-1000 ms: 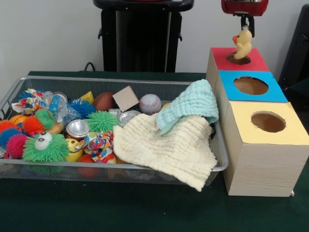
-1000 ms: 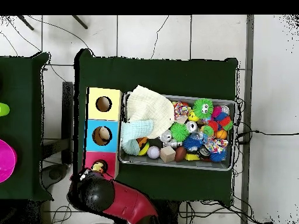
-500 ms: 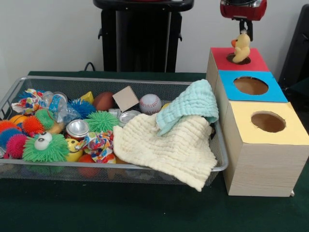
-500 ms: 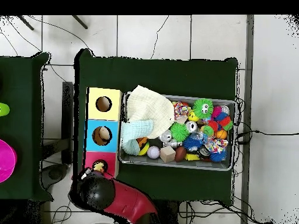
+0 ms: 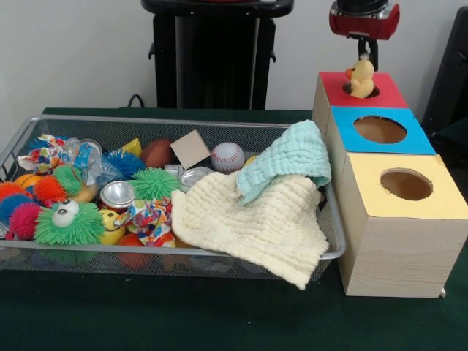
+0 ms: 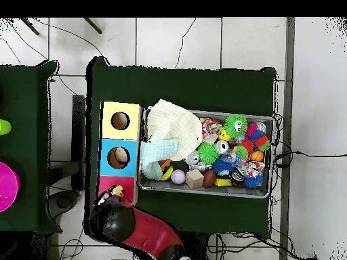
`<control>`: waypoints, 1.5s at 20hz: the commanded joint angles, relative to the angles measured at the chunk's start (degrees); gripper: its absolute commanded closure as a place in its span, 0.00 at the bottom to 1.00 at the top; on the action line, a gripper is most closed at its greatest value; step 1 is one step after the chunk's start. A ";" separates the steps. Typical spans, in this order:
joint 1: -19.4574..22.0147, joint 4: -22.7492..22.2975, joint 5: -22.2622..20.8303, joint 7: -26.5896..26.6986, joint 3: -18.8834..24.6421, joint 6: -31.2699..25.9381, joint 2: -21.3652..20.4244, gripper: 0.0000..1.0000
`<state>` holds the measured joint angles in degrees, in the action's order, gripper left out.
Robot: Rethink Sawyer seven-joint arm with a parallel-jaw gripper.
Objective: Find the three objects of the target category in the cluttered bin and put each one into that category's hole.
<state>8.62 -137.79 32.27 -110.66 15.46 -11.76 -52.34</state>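
- My gripper hangs right above the red box; I cannot tell how its tips stand.
- The toy duck sits upright in the red box's hole, just beneath my gripper.
- The wire bin beside the boxes holds toys under two cloths.

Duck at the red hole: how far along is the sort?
Done: nothing confirmed; box interiors are hidden. In hand: the duck sits in the red hole, head above the rim, under the gripper; grip unclear. Left: seating the duck, then searching the bin, where two cloths cover one end.
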 commanded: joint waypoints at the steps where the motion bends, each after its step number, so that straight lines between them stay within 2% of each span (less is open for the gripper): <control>1: 2.25 4.81 -0.73 -10.95 2.56 7.80 4.16 1.00; 6: 3.31 4.83 -1.24 -10.76 3.81 8.48 5.30 1.00; 7: 3.25 4.79 -1.33 -10.91 3.88 8.64 5.36 0.00; 9: 1.90 6.43 -2.56 -9.58 1.63 9.63 5.85 0.00; 18: 2.67 6.33 -2.17 -9.91 2.44 5.99 4.16 0.00; 26: 4.12 4.97 -0.40 -9.73 3.38 -3.91 -2.51 0.00; 30: 3.49 6.58 -2.40 -8.77 -0.06 -9.09 -4.11 0.00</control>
<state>10.87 -137.14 30.22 -110.66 15.72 -12.67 -53.18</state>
